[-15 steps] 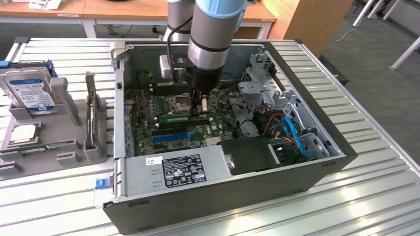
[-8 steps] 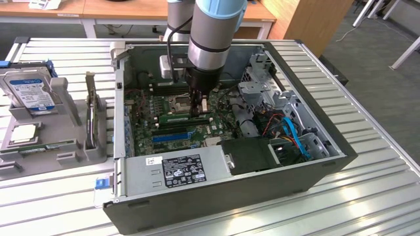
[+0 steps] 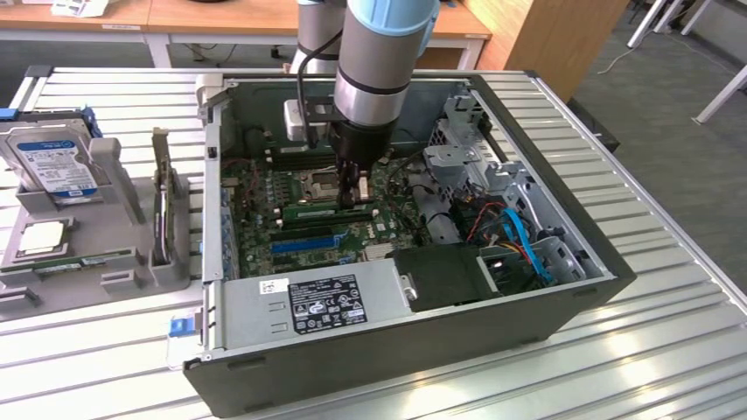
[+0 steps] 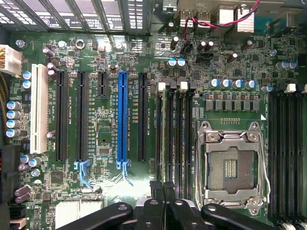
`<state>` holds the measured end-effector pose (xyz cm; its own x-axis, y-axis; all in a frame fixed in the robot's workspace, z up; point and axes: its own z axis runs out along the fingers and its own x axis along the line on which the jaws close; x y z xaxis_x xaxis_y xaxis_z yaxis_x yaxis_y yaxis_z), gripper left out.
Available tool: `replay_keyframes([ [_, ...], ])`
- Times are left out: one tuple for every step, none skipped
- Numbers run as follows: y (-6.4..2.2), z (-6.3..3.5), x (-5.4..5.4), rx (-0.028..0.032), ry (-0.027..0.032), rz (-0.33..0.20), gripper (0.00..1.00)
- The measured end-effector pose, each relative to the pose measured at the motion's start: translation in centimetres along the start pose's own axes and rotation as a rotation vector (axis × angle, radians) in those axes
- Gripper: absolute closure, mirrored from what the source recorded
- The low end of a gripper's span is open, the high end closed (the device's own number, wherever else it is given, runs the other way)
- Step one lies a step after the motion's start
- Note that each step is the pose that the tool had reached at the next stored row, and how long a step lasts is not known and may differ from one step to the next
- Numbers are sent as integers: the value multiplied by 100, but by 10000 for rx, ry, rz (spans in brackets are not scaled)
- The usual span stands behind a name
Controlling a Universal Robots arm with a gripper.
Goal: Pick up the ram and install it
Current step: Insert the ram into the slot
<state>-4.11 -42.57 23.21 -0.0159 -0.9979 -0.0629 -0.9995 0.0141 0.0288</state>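
Observation:
The ram is a thin green stick standing on edge at the black memory slots of the motherboard, inside the open computer case. In the wrist view the ram shows edge-on, lined up with the slot nearest the blue slot. My gripper reaches down into the case at the end of the stick on the exterior view's right. Its black fingers are pressed together on the ram's top edge, so the gripper is shut. How deep the ram sits in the slot is not clear.
An open processor socket lies beside the memory slots, with a second bank of slots beyond it. The power supply and drive cage crowd the case. At the exterior view's left, a grey tray holds a hard drive and an upright card.

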Motion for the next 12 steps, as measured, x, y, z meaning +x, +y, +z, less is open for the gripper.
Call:
replay_keyframes([
  [0, 0, 0, 1, -1, 0, 89],
  [0, 1, 0, 0, 0, 0, 89],
  [0, 4, 0, 1, -2, -1, 89],
  [0, 6, 0, 1, -3, -1, 89],
  [0, 8, 0, 1, -1, 0, 89],
  [0, 10, 1, 0, 0, 0, 89],
  [0, 12, 1, 0, 0, 0, 89],
  [0, 14, 1, 0, 0, 0, 89],
  [-1, 16, 1, 0, 0, 0, 89],
  [-1, 18, 1, 0, -1, 0, 89],
  [-1, 20, 1, 1, -1, 0, 89],
  [-1, 26, 2, 0, -1, 0, 89],
])
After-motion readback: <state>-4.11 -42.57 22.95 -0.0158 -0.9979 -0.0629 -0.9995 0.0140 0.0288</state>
